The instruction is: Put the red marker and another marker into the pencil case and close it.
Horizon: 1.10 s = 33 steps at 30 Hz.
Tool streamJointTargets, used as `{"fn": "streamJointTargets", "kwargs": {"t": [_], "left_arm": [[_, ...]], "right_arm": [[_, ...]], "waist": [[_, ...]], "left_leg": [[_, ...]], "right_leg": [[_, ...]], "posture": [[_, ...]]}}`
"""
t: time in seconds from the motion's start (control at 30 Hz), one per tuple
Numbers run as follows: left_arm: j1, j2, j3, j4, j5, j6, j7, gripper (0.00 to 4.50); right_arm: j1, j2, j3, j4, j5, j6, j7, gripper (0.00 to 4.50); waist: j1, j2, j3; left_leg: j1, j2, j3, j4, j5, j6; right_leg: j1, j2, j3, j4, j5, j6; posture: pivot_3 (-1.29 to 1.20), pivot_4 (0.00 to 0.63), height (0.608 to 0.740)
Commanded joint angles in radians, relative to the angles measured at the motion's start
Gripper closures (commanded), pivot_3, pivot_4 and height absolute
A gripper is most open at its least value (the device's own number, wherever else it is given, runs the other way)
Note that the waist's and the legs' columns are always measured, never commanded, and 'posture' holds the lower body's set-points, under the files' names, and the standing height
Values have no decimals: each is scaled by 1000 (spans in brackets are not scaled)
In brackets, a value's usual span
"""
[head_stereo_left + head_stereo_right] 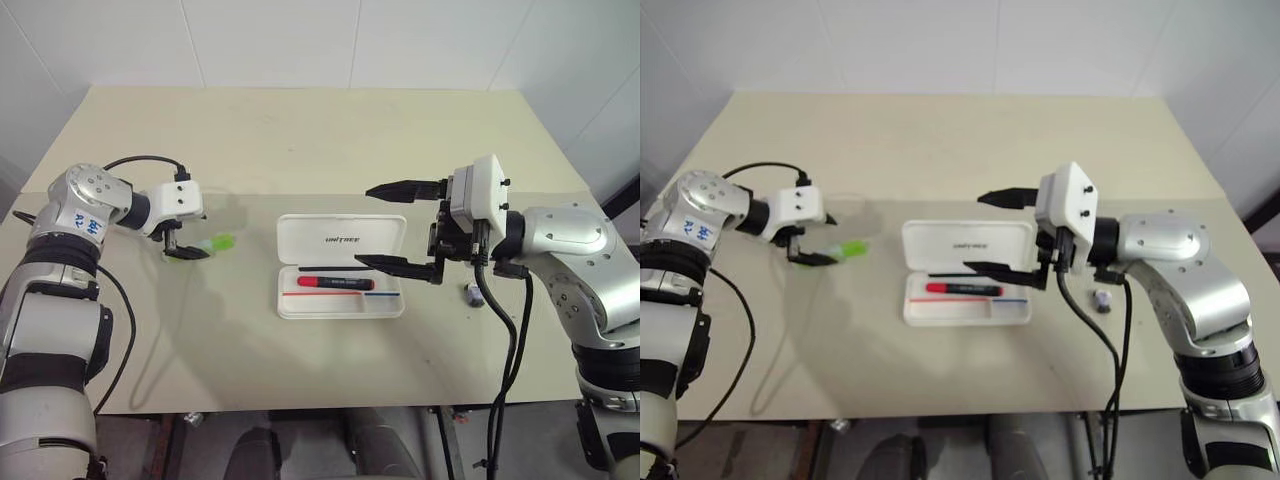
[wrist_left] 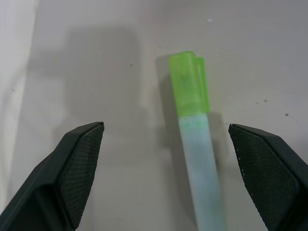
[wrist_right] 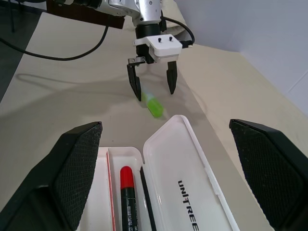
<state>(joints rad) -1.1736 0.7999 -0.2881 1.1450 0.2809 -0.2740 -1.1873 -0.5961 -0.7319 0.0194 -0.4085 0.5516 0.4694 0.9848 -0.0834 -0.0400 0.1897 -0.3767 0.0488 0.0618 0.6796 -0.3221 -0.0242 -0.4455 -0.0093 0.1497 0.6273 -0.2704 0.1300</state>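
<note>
Lying flat on the beige table (image 1: pixel 300 150), well to the left of the case: green marker (image 1: pixel 219 243), long axis running roughly left–right across the head views, bright fluorescent cap end toward the case, paler translucent barrel end toward the left gripper (image 1: pixel 184 243). Resting in the tray of the open pencil case (image 1: pixel 341 267): red marker (image 1: pixel 335 283), long axis parallel to the case's long side, red part at the left, black section toward the right. White, rounded-rectangular, hinged along its far long edge, lid laid back flat with dark "UNITREE" lettering facing up; thin red-and-blue stripe along the tray's near side. Sitting on the table just right of the case, by the right arm: small grey-purple object (image 1: pixel 473 294). Reaching down and inward from the left, fingers spread wide and straddling the green marker's barrel, tips close to the table, no contact visible. Held level above the case's right end, pointing leftward: right gripper (image 1: pixel 395 226), fingers spread wide one above the other in the head views, nothing between them, lower finger hanging over the tray's right part.
</note>
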Motion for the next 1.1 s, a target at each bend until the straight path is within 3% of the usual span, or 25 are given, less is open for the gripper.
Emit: {"fn": "streamJointTargets", "kwargs": {"t": [0.03, 0.23, 0.73, 1.03, 1.1], "left_arm": [[-34, 11, 4, 22, 27, -13, 52, 17], [-47, 10, 8, 54, 56, -4, 127, 17], [-25, -24, 18, 83, 46, 32, 57, 17], [-47, -63, -31, 134, 118, 66, 113, 17], [-47, -69, -33, 145, 122, 72, 109, 433]], "right_arm": [[5, -11, -48, -49, 18, 6, -21, 0], [8, -9, -49, -57, 20, 15, -29, 0], [-2, -4, -40, -43, 14, 10, -28, 0], [-2, -2, -42, -46, 10, 10, -36, 0], [-1, -1, -43, -48, 11, 11, -41, 0]], "waist": [[0, 0, 0], [1, 0, 0], [1, 0, 0], [7, 0, 0], [6, 0, 0]], "left_leg": [[0, 0, 0, 0, 0, 0], [0, 0, 0, 1, 0, 0], [0, 0, 0, 1, 0, 0], [1, -1, 0, 2, 0, 0], [2, -1, 0, 2, 0, 0]], "right_leg": [[0, 0, 0, 0, 0, 0], [0, 0, 0, 0, 0, 0], [0, 0, 0, 0, 0, 0], [1, 0, 0, 1, 0, 1], [1, 0, 1, 2, 0, 1]], "posture": [[0, 150, 740], [0, 150, 740], [0, 150, 740], [0, 150, 740], [0, 150, 740]]}}
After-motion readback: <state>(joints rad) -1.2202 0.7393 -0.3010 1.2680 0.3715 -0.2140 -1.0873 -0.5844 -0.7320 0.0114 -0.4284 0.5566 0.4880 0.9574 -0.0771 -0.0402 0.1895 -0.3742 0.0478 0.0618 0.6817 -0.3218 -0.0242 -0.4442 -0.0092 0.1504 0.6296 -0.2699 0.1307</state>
